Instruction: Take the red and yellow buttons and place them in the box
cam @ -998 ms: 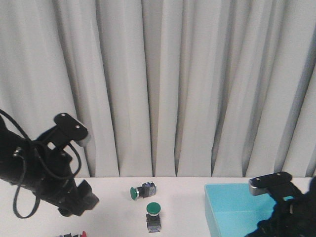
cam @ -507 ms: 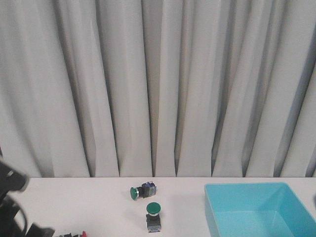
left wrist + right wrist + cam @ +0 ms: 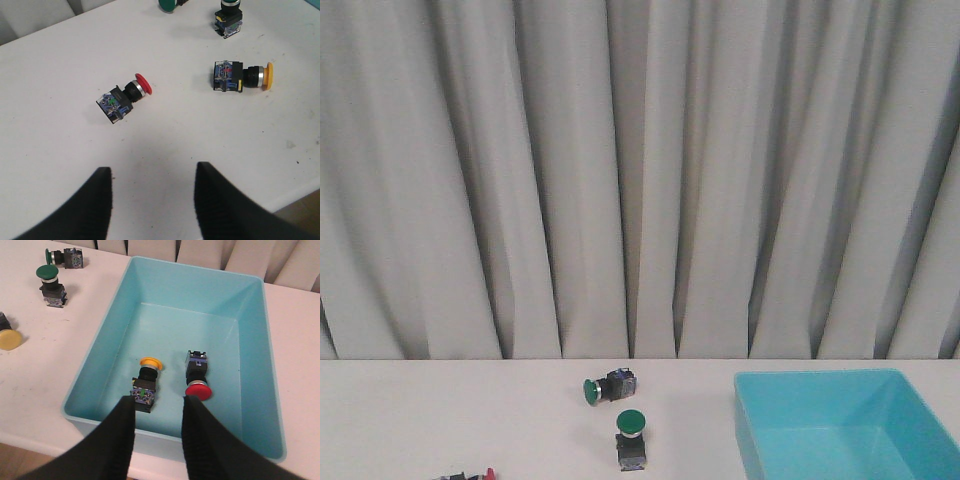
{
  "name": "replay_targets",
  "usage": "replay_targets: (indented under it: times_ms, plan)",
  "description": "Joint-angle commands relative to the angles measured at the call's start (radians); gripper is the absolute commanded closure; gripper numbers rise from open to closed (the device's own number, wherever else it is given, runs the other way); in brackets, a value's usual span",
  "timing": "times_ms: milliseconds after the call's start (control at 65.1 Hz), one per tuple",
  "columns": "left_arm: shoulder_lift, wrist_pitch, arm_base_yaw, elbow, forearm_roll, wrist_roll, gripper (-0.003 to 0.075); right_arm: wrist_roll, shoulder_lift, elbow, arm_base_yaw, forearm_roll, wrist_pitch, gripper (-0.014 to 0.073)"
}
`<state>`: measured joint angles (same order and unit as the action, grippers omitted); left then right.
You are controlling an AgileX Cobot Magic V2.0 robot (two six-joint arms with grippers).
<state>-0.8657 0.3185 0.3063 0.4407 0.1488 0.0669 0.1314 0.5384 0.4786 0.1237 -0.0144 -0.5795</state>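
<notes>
No writing, label, brand, number or sign could be read anywhere in the three views. The dark bodies of the red button (image 3: 121,97) and the yellow button (image 3: 242,77) on the bench (image 3: 60,75) carried small coloured spots and pale patches near their terminals, but these were too small and blurred to make out as letters or figures. The same held for the two buttons lying inside the box (image 3: 252,300) and for the green-capped buttons (image 3: 631,438) further back. The box walls were plain turquoise, the bench top plain white, and the curtain (image 3: 640,180) behind bore no print.
</notes>
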Motion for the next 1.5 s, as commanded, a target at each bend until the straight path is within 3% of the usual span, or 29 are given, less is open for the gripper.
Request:
replay_targets:
  times_ms: [0,154,215,814,952,1167,1320,1489]
  plan:
    - [0.005,-0.075,0.001,0.023,0.003,0.013,0.0525,-0.002,0.001,0.019,-0.006,0.004,0.062,0.0441]
    - [0.005,-0.075,0.001,0.023,0.004,0.011,0.0729,-0.002,0.001,0.019,-0.006,0.003,0.059,0.0559]
    - [0.005,-0.071,0.001,0.023,0.004,0.011,0.0729,-0.002,0.001,0.019,-0.006,0.003,0.059,0.0606]
    - [0.015,-0.067,0.001,0.004,0.003,0.011,0.0728,-0.002,0.001,0.019,-0.006,0.005,0.027,0.0601]
    - [0.177,-0.081,-0.032,-0.105,-0.034,-0.016,0.0728,-0.002,0.001,0.019,-0.006,0.006,0.026,0.0601]
    - [0.558,-0.176,-0.196,-0.352,-0.065,-0.024,0.0728,-0.002,0.001,0.019,-0.006,0.004,0.026,0.0601]
    - [0.798,-0.181,-0.252,-0.461,-0.067,-0.024,0.0728,-0.002,0.001,0.019,-0.006,0.004,0.026,0.0601]
    - [0.888,-0.252,-0.259,-0.517,-0.068,-0.024,0.0728,-0.002,0.001,0.019,-0.006,0.004,0.024,0.0601]
